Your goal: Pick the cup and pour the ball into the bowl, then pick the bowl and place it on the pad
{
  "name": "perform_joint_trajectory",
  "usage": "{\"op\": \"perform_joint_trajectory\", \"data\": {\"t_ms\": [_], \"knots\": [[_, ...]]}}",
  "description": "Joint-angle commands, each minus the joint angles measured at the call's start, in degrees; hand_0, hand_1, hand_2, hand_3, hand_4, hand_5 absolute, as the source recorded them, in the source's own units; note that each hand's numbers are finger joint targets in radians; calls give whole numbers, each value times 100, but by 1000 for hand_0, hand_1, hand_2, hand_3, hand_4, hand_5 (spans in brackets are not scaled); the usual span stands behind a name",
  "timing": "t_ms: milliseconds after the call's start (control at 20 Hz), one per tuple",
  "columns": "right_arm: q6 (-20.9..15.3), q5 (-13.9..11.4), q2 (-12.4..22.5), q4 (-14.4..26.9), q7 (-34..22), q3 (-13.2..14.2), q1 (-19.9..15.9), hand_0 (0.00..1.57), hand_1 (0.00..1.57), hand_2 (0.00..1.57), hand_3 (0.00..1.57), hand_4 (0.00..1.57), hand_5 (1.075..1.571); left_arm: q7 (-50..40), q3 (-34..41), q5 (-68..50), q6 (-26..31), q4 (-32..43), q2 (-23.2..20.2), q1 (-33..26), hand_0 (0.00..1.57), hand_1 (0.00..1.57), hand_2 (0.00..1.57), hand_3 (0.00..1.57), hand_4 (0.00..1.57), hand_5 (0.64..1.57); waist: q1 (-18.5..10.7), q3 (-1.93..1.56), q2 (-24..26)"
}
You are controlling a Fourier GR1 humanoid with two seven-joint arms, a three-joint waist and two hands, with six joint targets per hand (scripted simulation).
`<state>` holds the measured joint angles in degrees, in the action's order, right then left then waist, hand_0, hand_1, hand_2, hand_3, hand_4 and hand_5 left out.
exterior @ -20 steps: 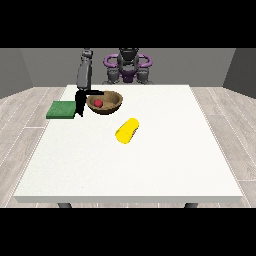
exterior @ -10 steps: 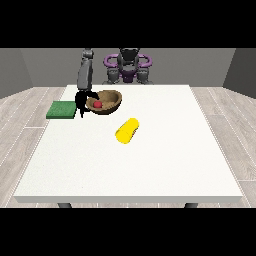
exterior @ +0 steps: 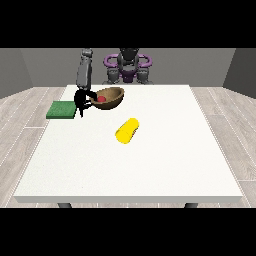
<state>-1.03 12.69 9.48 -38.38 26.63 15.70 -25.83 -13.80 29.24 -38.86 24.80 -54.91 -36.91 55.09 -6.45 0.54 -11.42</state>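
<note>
- The white table [exterior: 130, 165] fills the middle of the frame, and the robot [exterior: 128, 65] stands behind its far edge at top centre.
- The brown bowl [exterior: 112, 97] sits in the upper left part of the frame, tilted so that its opening faces the camera and somewhat to the left.
- A red ball [exterior: 101, 99] lies inside the bowl, near its left rim.
- The hand at the view's left [exterior: 81, 100] comes down from a grey arm [exterior: 84, 72] and meets the left rim of the bowl; its fingers are curled round that rim, one of them reaching over the edge towards the ball.
- The green pad [exterior: 62, 109] lies flat on the table just left of that hand, at the table's left edge. The bowl is beside the pad, not on it.
- The yellow cup [exterior: 127, 130] lies on its side near the centre of the frame, below and to the right of the bowl and well apart from it, with nothing touching it.
- The other hand does not show; only the purple and grey body is seen at top centre.
</note>
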Motion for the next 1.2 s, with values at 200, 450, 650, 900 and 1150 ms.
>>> {"op": "perform_joint_trajectory", "data": {"t_ms": [200,450,650,900,1150], "knots": [[-67,-193,1059,-128,-2085,-204,-357,1571,1571,1571,1346,1121,1559,138,188,26,220,512,-277,-520,0,0,0,0,0,1571,578,-44,466],[189,-426,1620,-357,-2549,-392,-644,1571,1571,1571,967,1181,1561,46,292,6,115,751,-712,-358,0,0,0,0,0,1571,908,-54,446],[610,-263,2017,18,-1763,-5,-178,1571,1571,1571,1171,1158,1568,356,270,-48,178,400,-530,-646,0,0,0,0,0,1571,757,-61,137],[604,-251,2427,353,-1893,212,-806,1571,1571,1571,1062,1145,1567,-93,187,-486,340,260,-665,-241,0,0,0,0,0,1571,398,-60,-173],[1043,-199,2917,923,-1750,413,-1018,1571,1571,1571,844,1135,1562,-177,-179,-379,-406,-407,-323,146,0,0,0,0,0,1571,431,-68,-482]]}}
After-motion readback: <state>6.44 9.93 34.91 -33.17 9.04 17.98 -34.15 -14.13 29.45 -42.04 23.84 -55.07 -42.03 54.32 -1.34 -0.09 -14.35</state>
